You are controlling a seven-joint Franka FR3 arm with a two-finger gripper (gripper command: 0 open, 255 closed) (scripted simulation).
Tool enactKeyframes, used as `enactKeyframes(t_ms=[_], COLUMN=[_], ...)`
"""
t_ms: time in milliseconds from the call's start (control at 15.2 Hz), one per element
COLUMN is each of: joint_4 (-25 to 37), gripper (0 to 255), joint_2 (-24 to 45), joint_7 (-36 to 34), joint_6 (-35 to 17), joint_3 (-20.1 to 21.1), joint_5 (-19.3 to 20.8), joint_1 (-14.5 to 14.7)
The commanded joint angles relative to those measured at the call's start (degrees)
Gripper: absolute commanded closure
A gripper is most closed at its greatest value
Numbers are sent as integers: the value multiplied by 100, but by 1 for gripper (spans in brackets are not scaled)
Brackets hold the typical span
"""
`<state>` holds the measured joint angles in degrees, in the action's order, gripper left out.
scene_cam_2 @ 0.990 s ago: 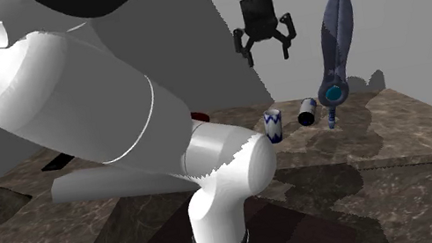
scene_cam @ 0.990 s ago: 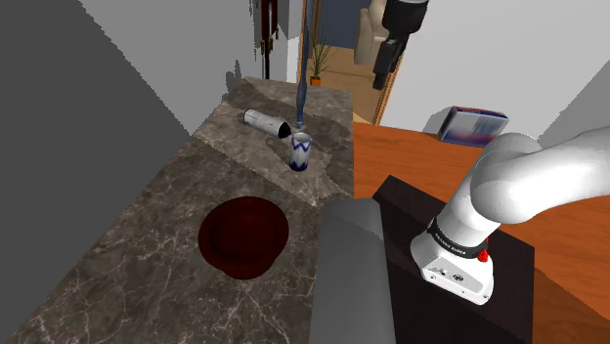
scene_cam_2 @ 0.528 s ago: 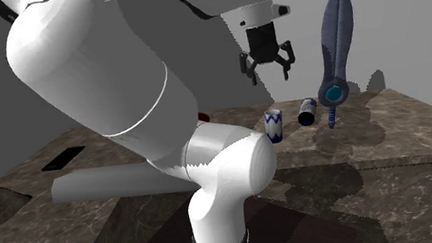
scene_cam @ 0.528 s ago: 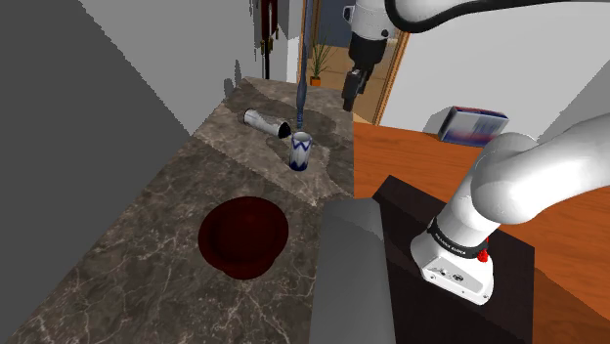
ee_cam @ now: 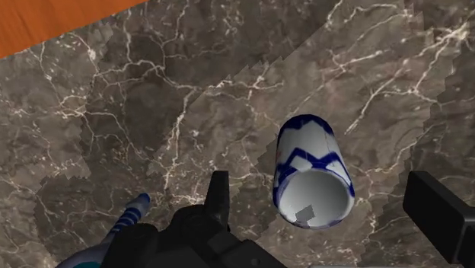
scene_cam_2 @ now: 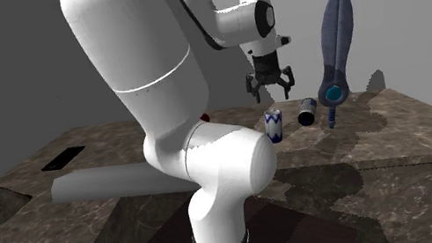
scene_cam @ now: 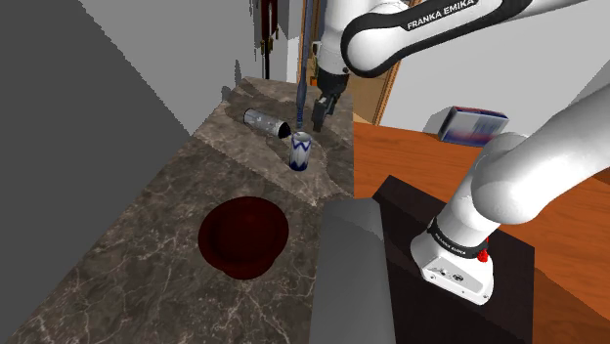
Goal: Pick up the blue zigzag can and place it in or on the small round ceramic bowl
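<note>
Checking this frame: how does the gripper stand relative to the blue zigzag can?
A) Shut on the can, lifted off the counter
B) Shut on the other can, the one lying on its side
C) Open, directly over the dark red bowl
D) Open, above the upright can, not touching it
D: in the second exterior view the gripper hangs with its fingers spread above the blue zigzag can, which stands upright on the counter, with a clear gap between gripper and can.

Plainly a room in a home: long dark brown marble counter veined with white set against a plain grey wall, warm orange wooden floor alongside, a wood-framed doorway beyond with a small green potted plant inside, and a blue sword-shaped ornament upright on the counter's far end.
</note>
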<state>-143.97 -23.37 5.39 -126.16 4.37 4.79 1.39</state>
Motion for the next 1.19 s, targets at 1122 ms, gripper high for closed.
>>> enactKeyframes(t_ms=[1122], joint_4=[73], gripper=[0], joint_2=[1565], joint_7=[-167], joint_6=[-1617], joint_3=[101], joint_5=[156], joint_1=[8])
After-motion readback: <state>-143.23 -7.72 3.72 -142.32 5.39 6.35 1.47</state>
